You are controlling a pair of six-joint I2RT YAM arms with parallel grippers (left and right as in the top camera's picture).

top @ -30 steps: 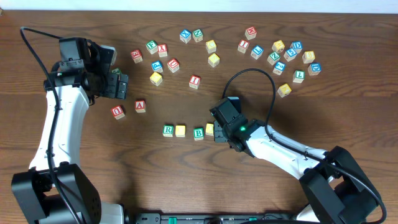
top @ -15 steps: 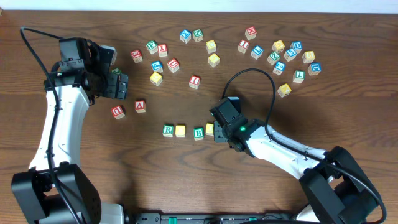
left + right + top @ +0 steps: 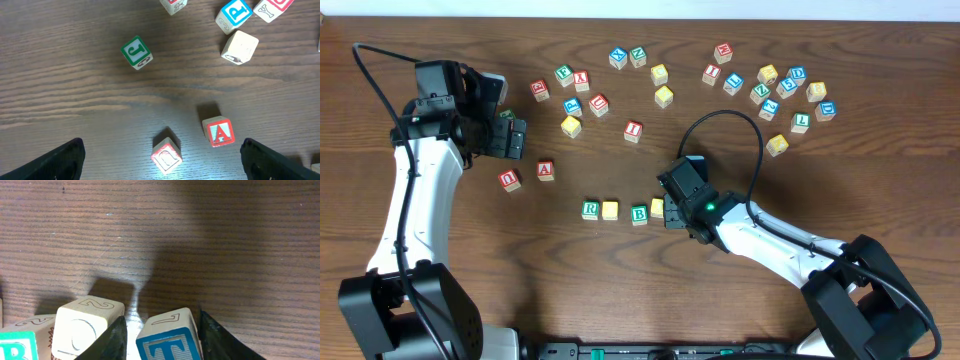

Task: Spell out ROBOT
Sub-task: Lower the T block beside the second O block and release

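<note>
We see square wooden cubes lined up on the grained table [image 3: 470,260]: green R [image 3: 590,210], yellow cube [image 3: 610,210], green B [image 3: 639,214], second yellow cube [image 3: 658,208], blue T [image 3: 167,342] (between the jaws of the right gripper [image 3: 161,330]; grip unclear). The left gripper [image 3: 164,161] gapes, empty.

Cubes partly out of sight
From overhead, the right end effector [image 3: 671,213] hides the T cube [image 3: 169,341]; the right wrist view crops it, the O cube [image 3: 87,326] and a green-edged cube [image 3: 14,350] at the bottom.
</note>
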